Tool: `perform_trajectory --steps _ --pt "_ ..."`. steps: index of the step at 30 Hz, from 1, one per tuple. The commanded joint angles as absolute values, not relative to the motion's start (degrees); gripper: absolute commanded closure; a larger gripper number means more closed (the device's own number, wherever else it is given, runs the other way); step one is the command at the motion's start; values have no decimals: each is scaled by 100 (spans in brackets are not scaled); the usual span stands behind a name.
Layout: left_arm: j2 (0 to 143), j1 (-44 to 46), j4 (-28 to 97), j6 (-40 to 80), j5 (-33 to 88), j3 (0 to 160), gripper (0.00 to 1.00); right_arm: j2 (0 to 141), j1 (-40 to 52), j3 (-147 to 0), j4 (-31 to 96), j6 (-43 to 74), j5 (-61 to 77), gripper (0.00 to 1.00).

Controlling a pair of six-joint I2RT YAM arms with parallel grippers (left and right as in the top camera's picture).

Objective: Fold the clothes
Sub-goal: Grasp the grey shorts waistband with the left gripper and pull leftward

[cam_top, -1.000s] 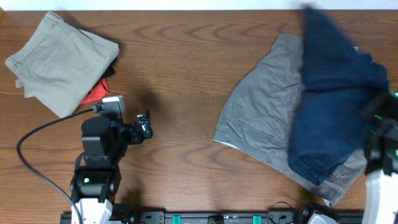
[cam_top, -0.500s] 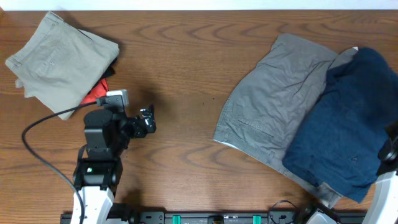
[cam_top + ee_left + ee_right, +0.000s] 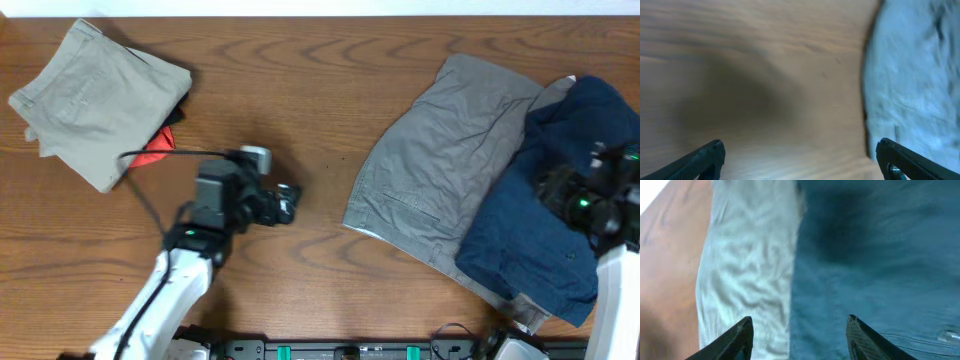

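Note:
The clothes, grey shorts (image 3: 440, 160), lie spread flat on the right half of the table. A dark navy garment (image 3: 555, 225) is draped over their right side. My right gripper (image 3: 550, 186) hovers open above the line where navy meets grey, with nothing between its fingers. In the right wrist view the grey shorts (image 3: 747, 265) fill the left and the navy garment (image 3: 880, 250) the right, under the open right gripper (image 3: 799, 337). My left gripper (image 3: 288, 205) stands wide open over bare wood, left of the shorts. In the left wrist view the left gripper (image 3: 800, 160) is empty and the shorts' edge (image 3: 915, 75) shows at right.
Folded khaki shorts (image 3: 95, 95) lie at the far left corner with something red (image 3: 152, 152) and dark under them. A black cable (image 3: 150, 195) trails from the left arm. The brown wooden table (image 3: 300, 90) runs between the two piles.
The right gripper has opened and dropped the navy garment onto the grey shorts' right side, then moved over it. The left arm has swung right toward the shorts.

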State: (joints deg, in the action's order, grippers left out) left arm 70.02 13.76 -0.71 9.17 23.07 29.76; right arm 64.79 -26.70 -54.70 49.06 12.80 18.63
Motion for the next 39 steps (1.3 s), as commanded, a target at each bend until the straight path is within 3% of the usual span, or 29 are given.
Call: perform_trajectory --steps 1,14,30,34,36,39 --pt "7328 1686 -220 755 2314 3063 2 6893 -2193 -5537 4976 886 2097 39" --pt "8267 2062 -1347 1170 2598 3061 2 8851 -1433 -5537 4952 808 1431 36" --pt "9703 3288 -2235 1284 2381 3061 2 9035 -1433 -5535 5048 810 1133 36" --pt "10099 3288 -2700 1649 2860 3063 10 9035 -1433 -5535 5043 810 1133 36" --pt "10256 3288 -2864 1822 2985 3063 23 9035 -1433 -5535 5043 810 1133 36" --pt "10346 3291 -2877 1887 3009 3063 50 9032 -1433 -5535 5024 810 1133 37"
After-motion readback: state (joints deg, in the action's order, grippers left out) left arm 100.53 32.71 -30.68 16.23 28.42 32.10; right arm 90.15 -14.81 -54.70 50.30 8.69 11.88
